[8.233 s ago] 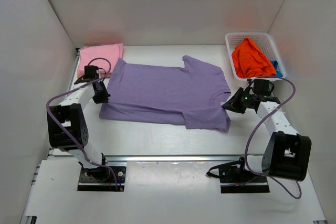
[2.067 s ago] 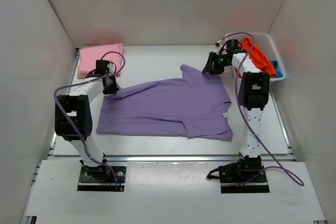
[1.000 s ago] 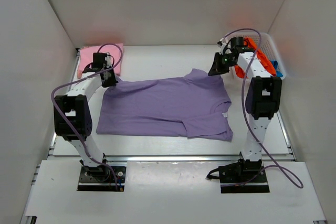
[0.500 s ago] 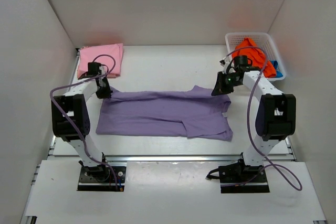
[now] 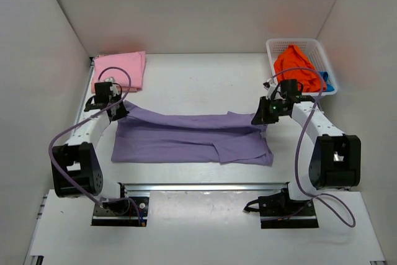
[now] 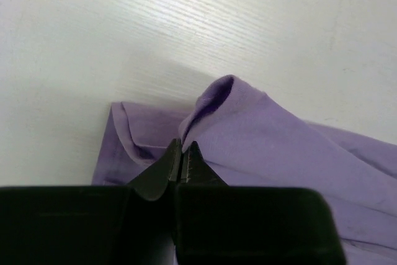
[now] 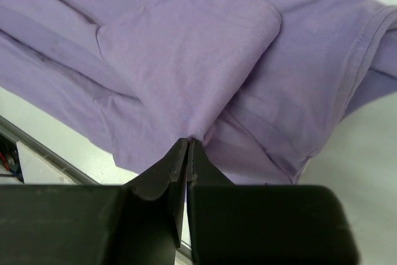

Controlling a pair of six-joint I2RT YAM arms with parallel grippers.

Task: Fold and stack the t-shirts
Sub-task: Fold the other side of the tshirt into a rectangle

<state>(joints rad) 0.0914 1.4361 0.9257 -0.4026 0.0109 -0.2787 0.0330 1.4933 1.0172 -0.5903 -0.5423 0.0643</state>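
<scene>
The left gripper [image 6: 181,147] is pinched shut on an end of the purple t-shirt [image 5: 192,138], and the right gripper [image 7: 187,141] clamps the opposite end. They have drawn its far edge back toward the near hem, so this fold looks nearly laid. Beyond, the folded pink t-shirt [image 5: 118,69] lies far left, and the orange t-shirt [image 5: 298,69] fills the basket [image 5: 273,44].

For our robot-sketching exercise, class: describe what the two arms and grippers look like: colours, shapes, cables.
Both the left arm and right arm have white links joined by bulky black joint housings, on black base plates. A purple cable loops loosely along each. The left gripper and right gripper are black, with two slim tapered fingers on a blocky body.
</scene>
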